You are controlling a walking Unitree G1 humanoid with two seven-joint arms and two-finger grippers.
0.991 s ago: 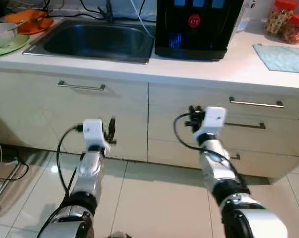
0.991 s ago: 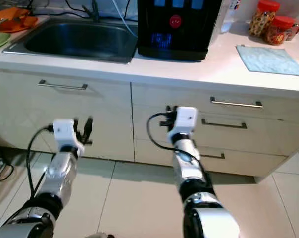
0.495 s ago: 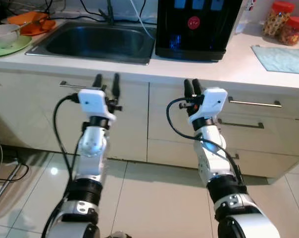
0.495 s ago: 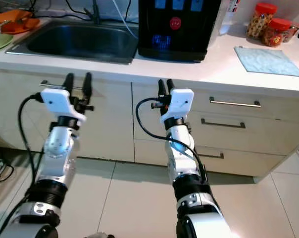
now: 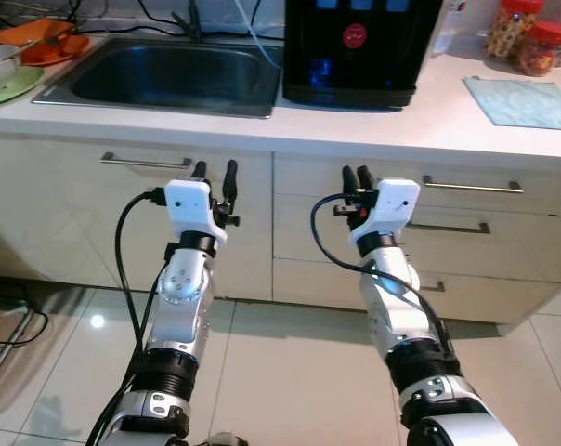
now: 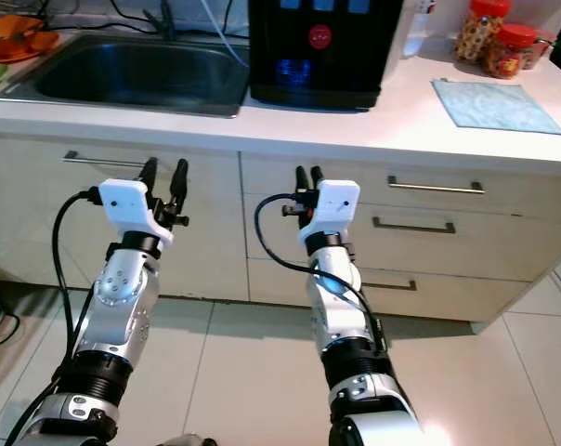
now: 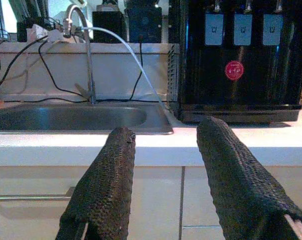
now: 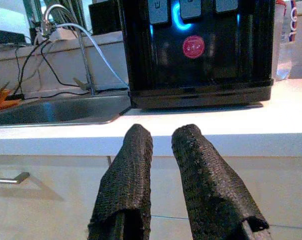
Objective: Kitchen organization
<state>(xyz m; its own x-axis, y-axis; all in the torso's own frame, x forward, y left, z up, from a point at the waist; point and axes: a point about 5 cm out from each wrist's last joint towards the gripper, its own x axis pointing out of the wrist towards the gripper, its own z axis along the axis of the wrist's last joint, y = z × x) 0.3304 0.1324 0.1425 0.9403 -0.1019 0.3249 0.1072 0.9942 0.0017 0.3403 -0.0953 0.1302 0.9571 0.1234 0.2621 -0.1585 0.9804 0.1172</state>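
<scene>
1. In the left eye view, the robot stands before a white counter whose front edge runs across the whole picture. Both arms are raised in front of the cabinet fronts, below that edge. The left gripper points forward, its two fingers spread apart and holding nothing. The right gripper also points forward, its fingers close together with only a thin gap, and nothing is between them. The steel sink is set in the counter on the left, and a black water dispenser stands just beside it. A pale blue cloth lies flat on the right, near two red-lidded jars. Between the robot and the cabinets there is open tiled floor.

2. In the right eye view, the drawer handles are on the right and well apart from the right gripper. A long cabinet handle runs just behind the left gripper.

3. In the left wrist view, the two fingers stand wide apart, with the counter edge showing in the gap. The faucet rises behind the sink.

4. In the right wrist view, the fingers are nearly together. They aim at the counter edge below the dispenser.
</scene>
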